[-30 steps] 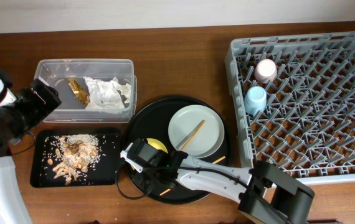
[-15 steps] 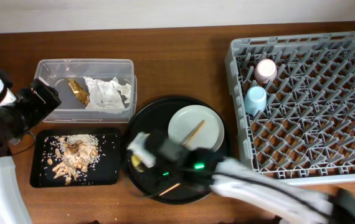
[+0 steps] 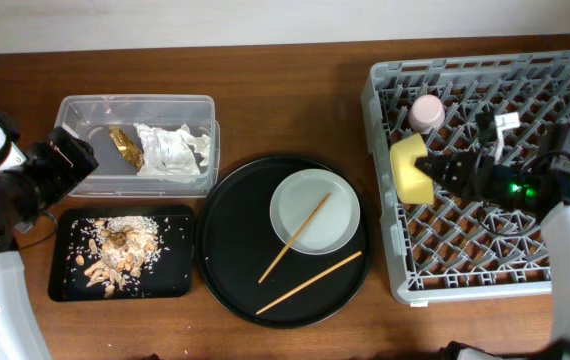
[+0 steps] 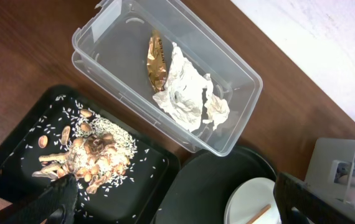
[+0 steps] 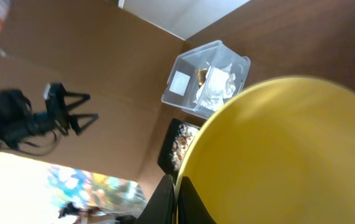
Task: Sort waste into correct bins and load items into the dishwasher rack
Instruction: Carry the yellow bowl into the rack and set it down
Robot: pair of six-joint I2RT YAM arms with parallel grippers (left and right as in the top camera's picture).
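- Overhead: the step in hand looks like loading the rack. The right hand (image 3: 435, 167) is clamped on the yellow bowl (image 3: 410, 170) and holds it on edge above the left columns of the dishwasher rack (image 3: 495, 240). The pink cup (image 3: 426, 112) stands among the pegs just behind the bowl.
- Overhead: the next move likely calls for lowering the bowl, tilted, into a free row of pegs. The rack's left wall and the pink cup are both close, so the room is tight there. Pegs to the right and front stand free.
- Overhead: left to load are the plate (image 3: 327, 195) with one chopstick (image 3: 293, 238) lying across it, and a second chopstick (image 3: 310, 283) just beside the plate. All three are on the round black tray (image 3: 227, 230).
- Overhead: the waste appears sorted. The napkin (image 3: 172, 148) and wrapper (image 3: 123, 145) are in the clear box (image 3: 85, 108), and the food scraps (image 3: 120, 245) are on the black rectangular tray (image 3: 65, 285).
- Overhead: the left hand (image 3: 70, 155) hovers by the box's left end near the bench (image 3: 285, 100) edge, well apart from the rack.
- Left wrist: the left hand's fingers (image 4: 59, 196) are spread wide with nothing between them. It looks down over the box and the scraps tray, and a move toward the plate would be unobstructed.
- Right wrist: the bowl fills most of the view and a dark finger meets its rim. Whatever pegs lie below it are hidden.
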